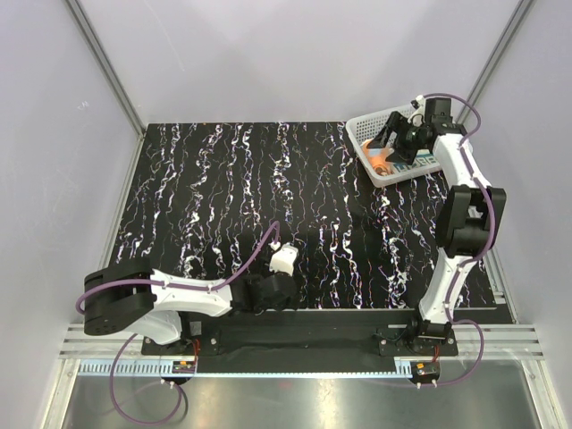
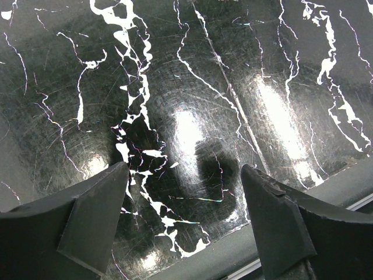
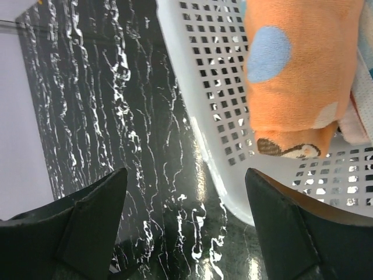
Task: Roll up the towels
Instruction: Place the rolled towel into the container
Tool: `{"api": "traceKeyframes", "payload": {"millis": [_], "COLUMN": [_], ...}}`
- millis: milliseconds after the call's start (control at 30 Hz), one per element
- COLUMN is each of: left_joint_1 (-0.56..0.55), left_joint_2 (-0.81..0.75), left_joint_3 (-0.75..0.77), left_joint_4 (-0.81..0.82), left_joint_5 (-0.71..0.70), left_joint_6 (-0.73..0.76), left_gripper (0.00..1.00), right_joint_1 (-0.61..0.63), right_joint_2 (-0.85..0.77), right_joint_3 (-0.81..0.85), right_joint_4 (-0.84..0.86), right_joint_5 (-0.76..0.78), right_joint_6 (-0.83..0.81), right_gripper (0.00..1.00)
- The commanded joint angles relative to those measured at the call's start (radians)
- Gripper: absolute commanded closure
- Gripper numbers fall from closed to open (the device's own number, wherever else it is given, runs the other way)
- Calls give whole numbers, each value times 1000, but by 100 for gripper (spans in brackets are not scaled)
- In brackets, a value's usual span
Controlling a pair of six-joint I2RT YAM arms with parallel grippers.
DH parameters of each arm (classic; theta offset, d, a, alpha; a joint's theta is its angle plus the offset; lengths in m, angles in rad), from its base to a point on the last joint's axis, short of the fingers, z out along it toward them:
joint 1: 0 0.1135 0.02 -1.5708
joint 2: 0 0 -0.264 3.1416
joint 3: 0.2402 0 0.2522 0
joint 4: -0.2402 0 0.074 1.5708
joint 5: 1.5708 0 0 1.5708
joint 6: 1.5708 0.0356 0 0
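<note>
The orange towel (image 3: 297,70) with a blue dot lies inside the white mesh basket (image 3: 204,81), also seen as an orange patch (image 1: 380,159) in the top view. A pale cloth edge (image 3: 360,111) shows beside it at the right; the cream towel cannot be told apart otherwise. My right gripper (image 1: 393,143) hovers over the basket's near left edge, open and empty (image 3: 183,192). My left gripper (image 1: 284,261) rests low near the table's front edge, open and empty (image 2: 183,192).
The basket (image 1: 366,125) stands at the back right corner of the black marbled table (image 1: 223,197). The table's front edge (image 2: 280,233) runs just under the left gripper. Grey walls enclose the table.
</note>
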Motion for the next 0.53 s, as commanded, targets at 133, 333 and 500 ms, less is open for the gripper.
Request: {"api": "traceKeyframes", "payload": {"millis": [133,333,500], "left_joint_1": [4,1,0], "left_joint_2": [7,-2,-13], "left_joint_3": [32,29,32], "left_joint_4": [35,24,7], "left_joint_5": [-10,-23,-35], "left_joint_6": [-5,-16,-23], "left_gripper": [17,18,18], "right_joint_1": [13,15,18], "right_joint_2": [-182,-243,-323], "right_joint_3": [-123,-208,-280], "right_joint_4": [102,121,170], "right_joint_5": [-37,-56,-51], "right_joint_6": [26,19,40], "right_gripper": [11,12,12]}}
